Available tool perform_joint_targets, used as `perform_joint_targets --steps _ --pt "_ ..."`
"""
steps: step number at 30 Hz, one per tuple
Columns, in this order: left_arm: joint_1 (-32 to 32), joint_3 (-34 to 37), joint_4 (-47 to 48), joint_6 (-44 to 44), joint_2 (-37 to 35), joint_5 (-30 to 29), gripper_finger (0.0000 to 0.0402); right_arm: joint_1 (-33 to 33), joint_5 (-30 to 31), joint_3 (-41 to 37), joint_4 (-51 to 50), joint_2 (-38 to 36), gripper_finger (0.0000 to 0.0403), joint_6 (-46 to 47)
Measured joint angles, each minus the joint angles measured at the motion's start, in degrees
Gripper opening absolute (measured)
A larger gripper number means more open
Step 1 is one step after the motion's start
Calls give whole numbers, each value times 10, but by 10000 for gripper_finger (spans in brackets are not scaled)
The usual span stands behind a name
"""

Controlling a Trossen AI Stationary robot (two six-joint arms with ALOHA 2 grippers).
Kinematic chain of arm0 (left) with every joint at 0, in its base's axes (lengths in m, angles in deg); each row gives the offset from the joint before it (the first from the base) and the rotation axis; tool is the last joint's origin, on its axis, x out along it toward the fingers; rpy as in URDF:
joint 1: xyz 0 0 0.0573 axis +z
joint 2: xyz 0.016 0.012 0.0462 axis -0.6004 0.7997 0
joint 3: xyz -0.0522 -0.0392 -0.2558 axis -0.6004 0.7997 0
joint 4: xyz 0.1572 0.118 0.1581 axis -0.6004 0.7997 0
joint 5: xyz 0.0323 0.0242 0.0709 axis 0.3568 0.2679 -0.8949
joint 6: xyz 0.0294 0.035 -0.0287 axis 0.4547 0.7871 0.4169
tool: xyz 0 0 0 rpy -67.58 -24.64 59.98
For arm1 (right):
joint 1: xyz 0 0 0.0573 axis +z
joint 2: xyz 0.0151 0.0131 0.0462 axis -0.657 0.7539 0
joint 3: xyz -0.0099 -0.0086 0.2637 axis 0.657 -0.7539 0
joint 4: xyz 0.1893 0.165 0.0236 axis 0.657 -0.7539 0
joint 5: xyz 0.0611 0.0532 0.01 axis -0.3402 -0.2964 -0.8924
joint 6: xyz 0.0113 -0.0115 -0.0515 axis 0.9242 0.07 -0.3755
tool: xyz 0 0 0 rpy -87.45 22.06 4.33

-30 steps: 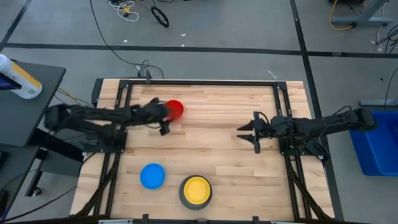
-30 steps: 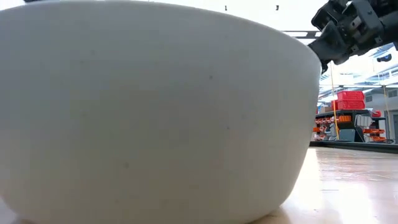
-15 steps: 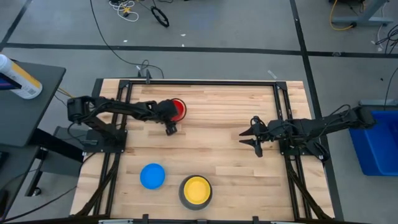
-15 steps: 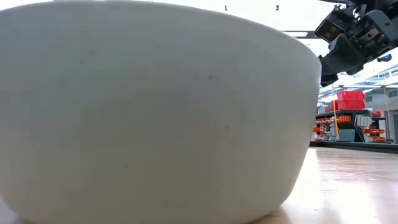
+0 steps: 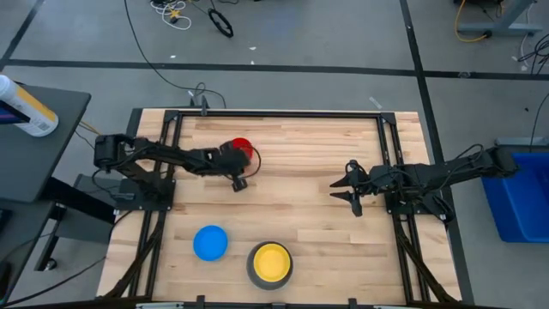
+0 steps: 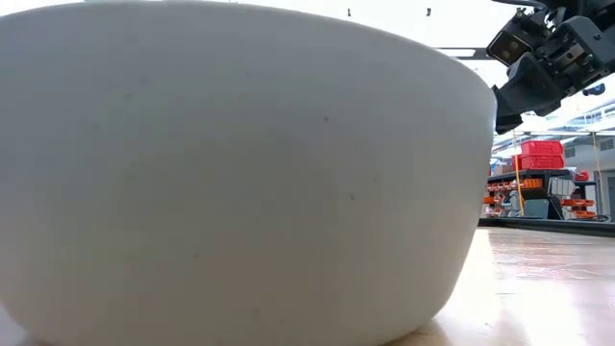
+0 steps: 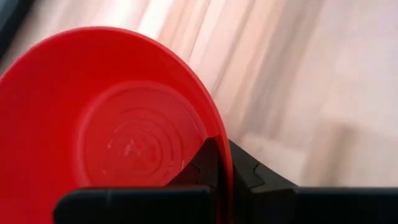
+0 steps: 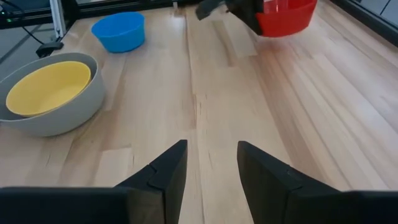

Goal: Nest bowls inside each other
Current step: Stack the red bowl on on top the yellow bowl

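Observation:
My left gripper [image 5: 238,163] is shut on the red bowl [image 5: 244,148] at the far left-middle of the table; the bowl's inside fills the left wrist view [image 7: 112,124]. A light blue bowl [image 5: 210,243] stands near the front edge. Beside it, the yellow bowl [image 5: 272,260] sits inside the pale grey bowl [image 5: 254,268]. The grey bowl's wall [image 6: 240,173] fills the low view. My right gripper [image 8: 211,168] hovers open over bare wood at the table's right [image 5: 345,188]. My left gripper holds the red bowl by its rim [image 7: 219,134], on the bowl's near-left side. One finger is inside the bowl [image 7: 202,165] and one is outside [image 7: 252,174]. The fingers slant down from the table's left. Whether the bowl's base is clear of the table cannot be told.
A black metal frame [image 5: 274,114] runs along the table's edges. Bare wood lies between the two grippers and on the right half [image 8: 298,106]. The right arm [image 6: 548,53] hangs high at the right of the low view. Cables lie on the floor behind.
My left gripper has sunk and moved a little toward the table's right, coming down at the red bowl's near-left rim, where it is now shut. The bowl has stayed in place. My right gripper has tipped slightly downward.

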State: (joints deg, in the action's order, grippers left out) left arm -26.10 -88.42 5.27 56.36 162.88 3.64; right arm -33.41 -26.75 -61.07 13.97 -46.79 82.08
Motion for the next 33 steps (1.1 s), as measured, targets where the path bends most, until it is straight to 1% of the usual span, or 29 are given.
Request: perform_joint_targets --steps 5,9,13,16,19,22,23,26,28,30,33 --pt "-117 0 -49 -1 -31 -69 7 0 -19 0 16 0 145 4" --pt "-211 0 -74 -19 -41 -77 7 0 -26 0 20 0 140 9" --pt "-300 0 -125 -29 -41 -92 7 0 -26 0 21 0 140 9" --pt "-353 -21 -117 -30 -41 -105 6 0 -25 0 21 0 139 9" --pt "-385 -70 -66 -27 -38 -110 6 0 -25 0 21 0 136 13" --pt "-406 -121 7 -27 -33 -89 6 0 -25 0 20 0 134 22" --pt "-412 -137 18 -27 -25 -88 6 0 -25 0 19 0 133 25" --pt "-433 -167 66 -25 -11 -96 6 10 -29 0 30 0 133 12" --pt "-440 -180 56 -18 6 -100 6 26 -32 0 44 -10 132 -20" --pt "-446 -178 62 -16 13 -101 6 43 -47 0 55 -25 129 -66" --pt "-446 -179 53 -19 29 -102 6 59 -44 0 47 -72 129 -89"
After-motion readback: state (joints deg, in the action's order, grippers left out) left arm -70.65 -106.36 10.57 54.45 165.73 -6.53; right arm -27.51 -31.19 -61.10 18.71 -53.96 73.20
